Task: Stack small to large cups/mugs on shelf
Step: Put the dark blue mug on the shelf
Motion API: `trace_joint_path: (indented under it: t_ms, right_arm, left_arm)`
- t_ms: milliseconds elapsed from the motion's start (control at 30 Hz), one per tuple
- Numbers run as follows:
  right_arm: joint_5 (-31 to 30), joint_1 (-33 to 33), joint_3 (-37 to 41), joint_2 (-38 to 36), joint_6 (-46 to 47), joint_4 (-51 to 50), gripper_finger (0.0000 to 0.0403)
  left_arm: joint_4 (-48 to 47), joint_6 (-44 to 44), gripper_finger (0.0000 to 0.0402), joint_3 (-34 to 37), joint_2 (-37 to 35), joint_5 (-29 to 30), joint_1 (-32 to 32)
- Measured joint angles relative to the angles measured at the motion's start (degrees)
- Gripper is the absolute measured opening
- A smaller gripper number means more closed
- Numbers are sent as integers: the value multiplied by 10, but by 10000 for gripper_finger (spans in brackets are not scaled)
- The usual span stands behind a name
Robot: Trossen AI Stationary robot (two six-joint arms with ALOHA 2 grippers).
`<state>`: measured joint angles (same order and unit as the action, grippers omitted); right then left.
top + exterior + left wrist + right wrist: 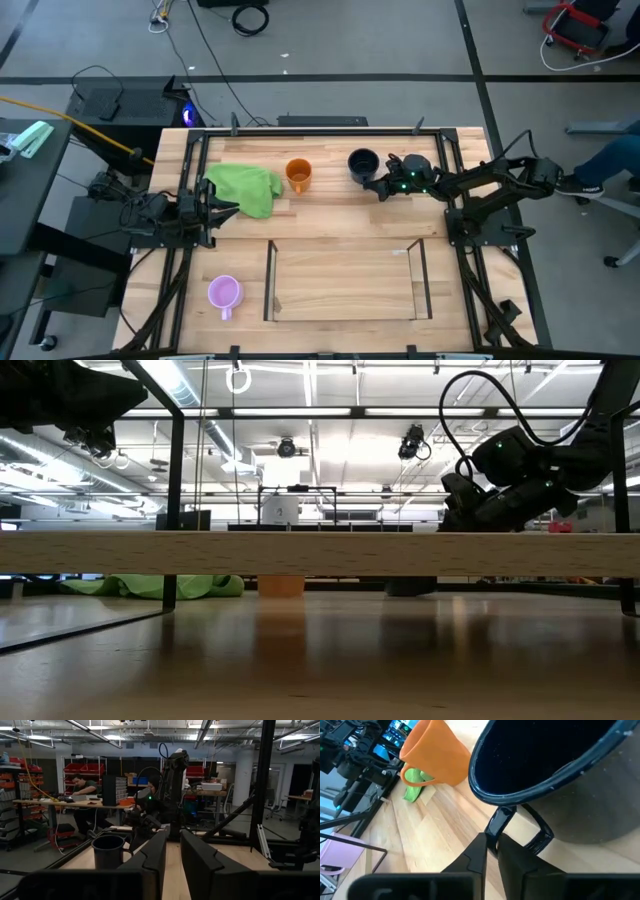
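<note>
The black mug [362, 163] stands on the table at the far right of centre, and my right gripper [383, 186] is shut on its handle. The orange mug [298, 175] stands just left of it, beside a green cloth [245, 188]. Standing upright near the front left is the light purple mug [224, 293]. The shelf [345, 318], a low frame with clear side panels, sits at the near middle. My left gripper [228, 207] waits at the left edge, its fingers a narrow gap apart with nothing between them. My right gripper pinches the black mug's loop handle [501, 817] between its two fingers [479, 851], near where the loop meets the rim. The fingers come from the table's right side, slanting down. The mug stands with its base on the table.
Dark metal frame rails [190, 180] run along the table's left and right sides. In the low view the shelf's front beam [320, 553] hides most of the mugs. Bare wood lies between the mugs and the shelf. A person sits at a desk beyond the table [82, 785].
</note>
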<state>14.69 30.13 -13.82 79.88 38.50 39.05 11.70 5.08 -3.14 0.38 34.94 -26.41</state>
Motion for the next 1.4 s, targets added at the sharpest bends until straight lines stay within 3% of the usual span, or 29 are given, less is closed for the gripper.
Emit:
trace_joint_path:
  t_ms: [433,667,1400]
  right_arm:
    - [-4,2,0,0,-12,0,17]
    - [48,20,0,0,-14,12,5]
    - [109,21,0,0,3,125,0]
  left_arm:
    - [0,0,62,0,0,0,0]
    - [0,0,66,0,0,0,0]
    - [0,0,52,0,0,0,0]
